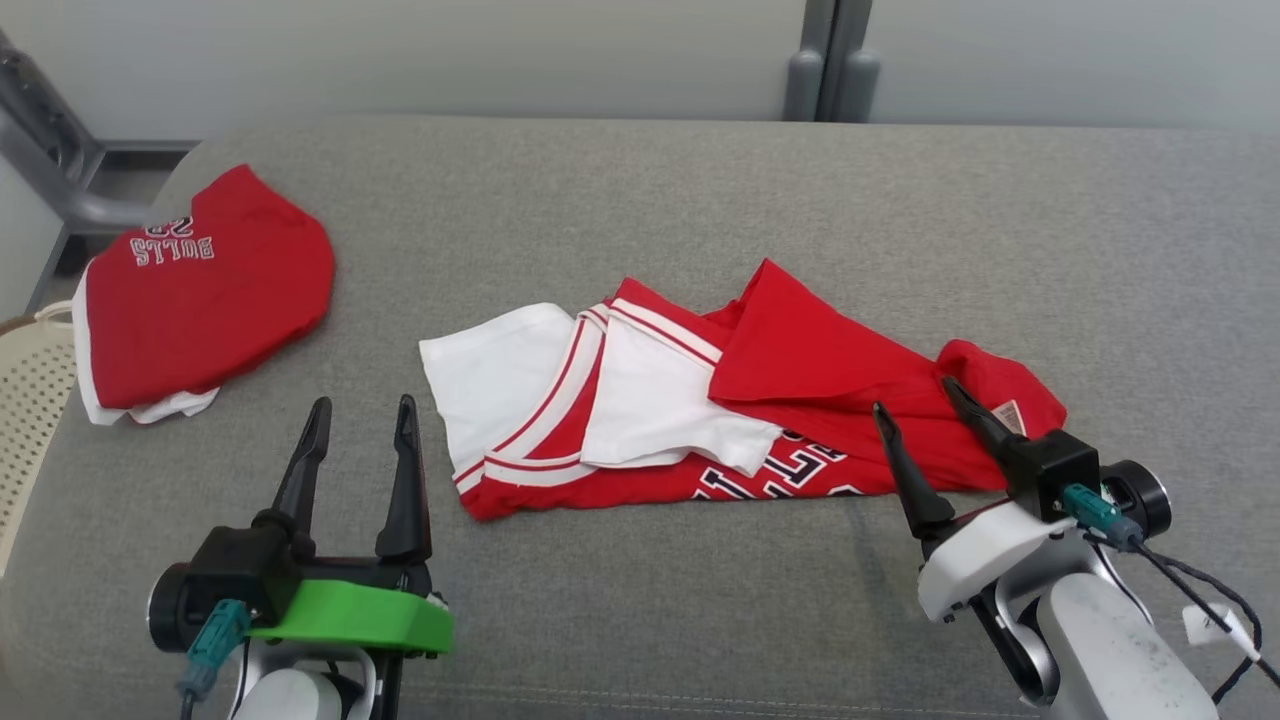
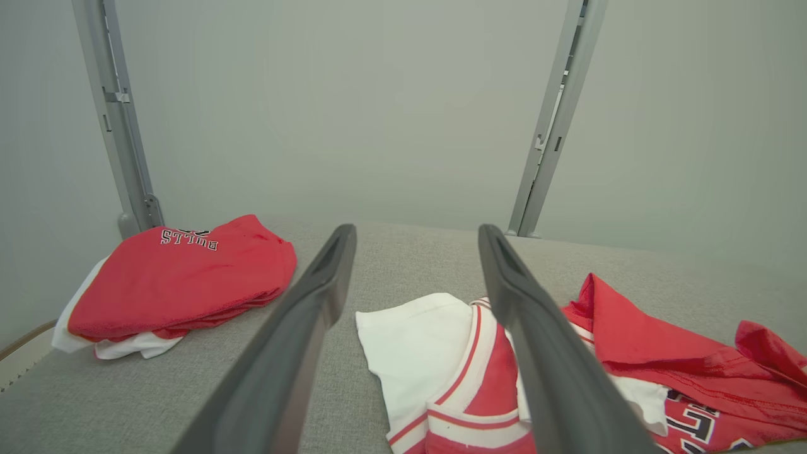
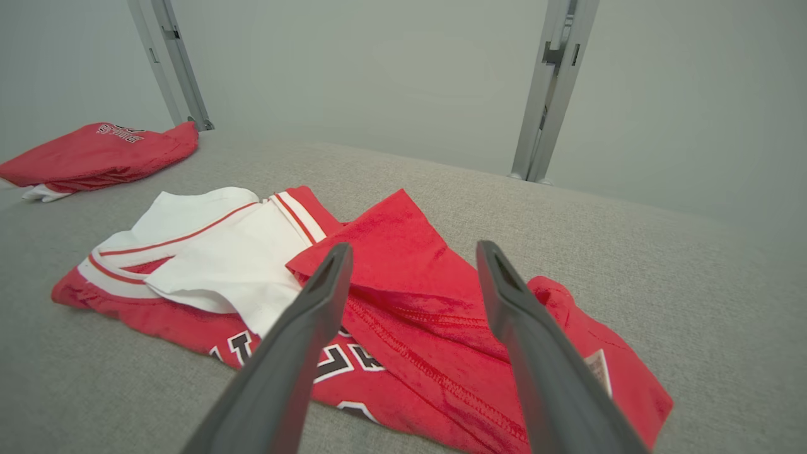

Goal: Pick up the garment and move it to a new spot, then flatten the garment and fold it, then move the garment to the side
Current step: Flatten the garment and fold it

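Note:
A rumpled red and white garment [image 1: 740, 400] with black and white lettering lies in the middle of the grey padded surface; it also shows as the garment [image 2: 454, 372] and the garment [image 3: 403, 277] in the wrist views. My left gripper [image 1: 362, 412] stands open to the garment's left, apart from it, nothing between its fingers. My right gripper [image 1: 916, 394] is open just over the garment's right end, its fingertips above the red cloth without holding it. The left gripper [image 2: 416, 234] and the right gripper [image 3: 410, 251] both show parted fingers.
A second red garment [image 1: 200, 290] with "BULLS" lettering lies folded at the far left of the surface [image 1: 700, 200]. A perforated cream basket [image 1: 30, 400] sits off the left edge. Metal posts [image 1: 830, 60] rise behind against a pale wall.

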Controlling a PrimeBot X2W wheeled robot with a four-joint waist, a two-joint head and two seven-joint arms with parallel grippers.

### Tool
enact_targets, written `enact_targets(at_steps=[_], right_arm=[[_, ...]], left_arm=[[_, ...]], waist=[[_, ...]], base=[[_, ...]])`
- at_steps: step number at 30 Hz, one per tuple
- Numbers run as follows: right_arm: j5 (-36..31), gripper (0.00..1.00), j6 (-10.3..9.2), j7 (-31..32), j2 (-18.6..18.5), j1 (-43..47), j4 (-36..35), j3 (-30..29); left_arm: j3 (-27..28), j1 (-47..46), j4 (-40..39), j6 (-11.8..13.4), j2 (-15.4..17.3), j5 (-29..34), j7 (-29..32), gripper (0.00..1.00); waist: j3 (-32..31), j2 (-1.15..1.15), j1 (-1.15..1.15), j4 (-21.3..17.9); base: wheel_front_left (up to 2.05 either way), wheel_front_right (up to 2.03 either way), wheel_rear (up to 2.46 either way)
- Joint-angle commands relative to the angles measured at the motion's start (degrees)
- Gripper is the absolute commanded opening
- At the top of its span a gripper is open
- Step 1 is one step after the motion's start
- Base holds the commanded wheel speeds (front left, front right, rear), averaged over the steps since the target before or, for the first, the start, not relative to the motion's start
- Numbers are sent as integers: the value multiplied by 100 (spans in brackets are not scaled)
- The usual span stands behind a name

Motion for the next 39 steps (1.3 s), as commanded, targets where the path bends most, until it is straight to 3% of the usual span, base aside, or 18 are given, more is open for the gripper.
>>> enact_targets(at_steps=[1,7,16,17,18,19,33,39], right_arm=[[-16,100,-4,-10,-97,-154,100,25],[-43,100,-4,41,-455,-668,668,373],[21,100,-4,75,-907,-1409,1488,1246],[38,95,-4,59,-922,-1462,1545,1292],[59,34,-4,54,-933,-1506,1600,1328],[86,0,-5,42,-934,-1538,1645,1357],[390,0,-6,-220,-822,-1540,1263,1036],[803,0,-6,-280,-612,-1345,972,180]], left_arm=[[-29,-143,46,-53,-50,74,-19,100],[-83,-418,135,-229,-304,187,-23,100],[168,-621,213,-486,-670,450,-19,100],[187,-628,222,-513,-699,468,-19,100],[209,-638,227,-529,-719,488,-19,100],[230,-641,239,-556,-731,507,-19,100],[491,-648,287,-747,-869,784,-20,100],[570,-602,307,-800,-881,846,-19,100]], waist=[[511,0,0,533],[930,0,0,885],[1324,0,0,1024],[1338,0,0,1021],[1346,0,0,1018],[1351,0,0,1011],[1301,0,0,691],[1202,0,0,457]], base=[[0,0,0],[0,0,0],[0,0,0],[0,0,0],[0,0,0],[0,0,0],[0,0,0],[0,0,0]])
